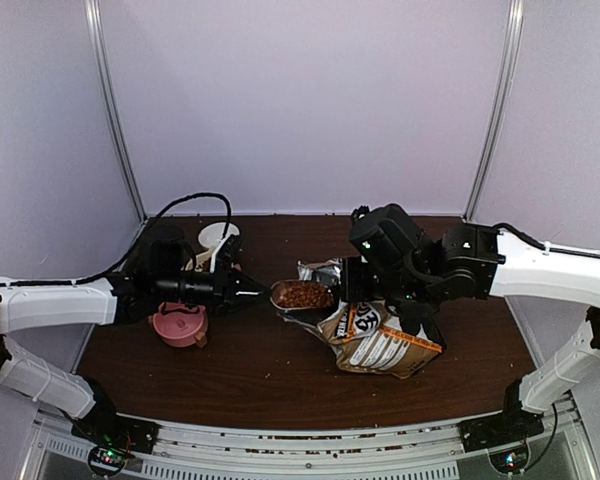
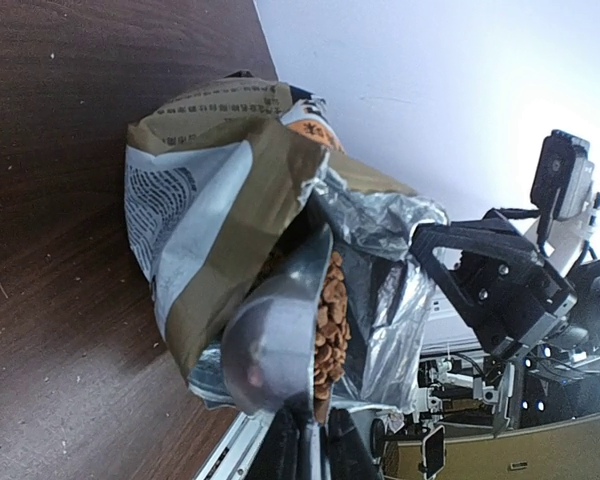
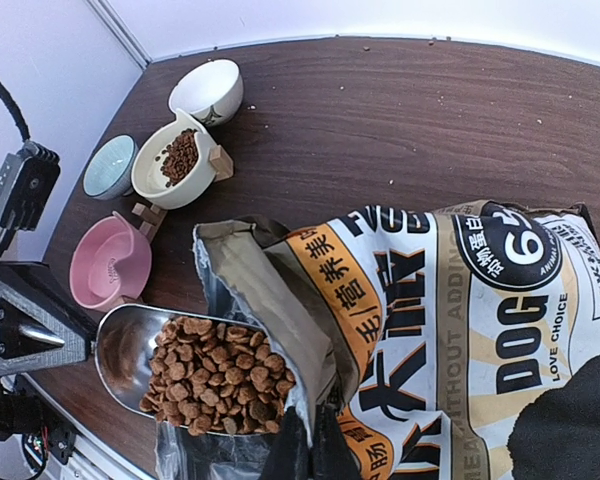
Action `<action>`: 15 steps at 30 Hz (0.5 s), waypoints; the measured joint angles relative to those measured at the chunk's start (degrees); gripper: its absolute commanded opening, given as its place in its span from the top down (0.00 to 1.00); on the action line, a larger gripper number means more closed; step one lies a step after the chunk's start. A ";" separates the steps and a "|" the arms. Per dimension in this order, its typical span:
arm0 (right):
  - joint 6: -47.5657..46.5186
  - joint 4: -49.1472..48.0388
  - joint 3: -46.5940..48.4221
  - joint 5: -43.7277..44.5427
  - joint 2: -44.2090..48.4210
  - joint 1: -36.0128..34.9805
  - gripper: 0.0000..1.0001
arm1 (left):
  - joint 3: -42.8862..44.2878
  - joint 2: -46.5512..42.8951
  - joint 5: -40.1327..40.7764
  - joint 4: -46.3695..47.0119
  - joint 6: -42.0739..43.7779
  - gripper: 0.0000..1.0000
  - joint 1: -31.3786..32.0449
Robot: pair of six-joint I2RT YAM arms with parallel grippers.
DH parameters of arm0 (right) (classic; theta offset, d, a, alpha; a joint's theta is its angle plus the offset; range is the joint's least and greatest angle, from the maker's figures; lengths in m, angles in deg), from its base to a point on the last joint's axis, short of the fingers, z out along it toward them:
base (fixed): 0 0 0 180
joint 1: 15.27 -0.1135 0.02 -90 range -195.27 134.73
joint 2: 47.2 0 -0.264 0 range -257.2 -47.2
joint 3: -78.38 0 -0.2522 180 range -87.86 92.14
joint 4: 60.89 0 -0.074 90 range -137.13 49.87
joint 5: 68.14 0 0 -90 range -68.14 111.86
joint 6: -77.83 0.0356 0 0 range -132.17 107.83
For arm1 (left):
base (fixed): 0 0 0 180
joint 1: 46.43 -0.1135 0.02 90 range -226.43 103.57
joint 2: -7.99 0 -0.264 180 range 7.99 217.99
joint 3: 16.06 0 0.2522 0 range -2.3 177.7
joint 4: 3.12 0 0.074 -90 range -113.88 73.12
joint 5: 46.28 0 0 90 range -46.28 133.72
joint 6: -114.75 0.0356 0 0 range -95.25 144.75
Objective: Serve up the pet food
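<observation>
A metal scoop (image 3: pixel 130 345) heaped with pet food (image 3: pixel 220 375) lies level at the mouth of the orange, black and white foil bag (image 3: pixel 460 330). My left gripper (image 2: pixel 310 445) is shut on the scoop's handle; in the left wrist view the scoop (image 2: pixel 275 340) shows its underside, with pet food (image 2: pixel 332 320) along its rim. My right gripper (image 3: pixel 310 450) is shut on the torn edge of the bag's mouth and holds it open. In the top view the pet food (image 1: pixel 302 294) sits between the left gripper (image 1: pixel 255 290) and the right gripper (image 1: pixel 345 292), with the bag (image 1: pixel 380 340) lying on the table.
Left of the bag stand a cream bowl (image 3: pixel 180 160) with some kibble in it, a white bowl (image 3: pixel 208 90), a pale blue bowl (image 3: pixel 110 165) and a pink bowl (image 3: pixel 108 262). Stray crumbs dot the dark wooden table (image 3: pixel 400 120).
</observation>
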 measured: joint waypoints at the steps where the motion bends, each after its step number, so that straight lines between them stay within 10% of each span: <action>1: 0.00 -0.28 -0.15 -0.24 0.00 0.00 1.00 | -0.11 -0.07 -0.11 0.57 -0.31 1.00 -0.04; 15: 0.04 -1.14 -1.33 -0.46 1.46 0.22 1.00 | -5.22 -2.99 -2.58 11.45 -7.93 1.00 -0.74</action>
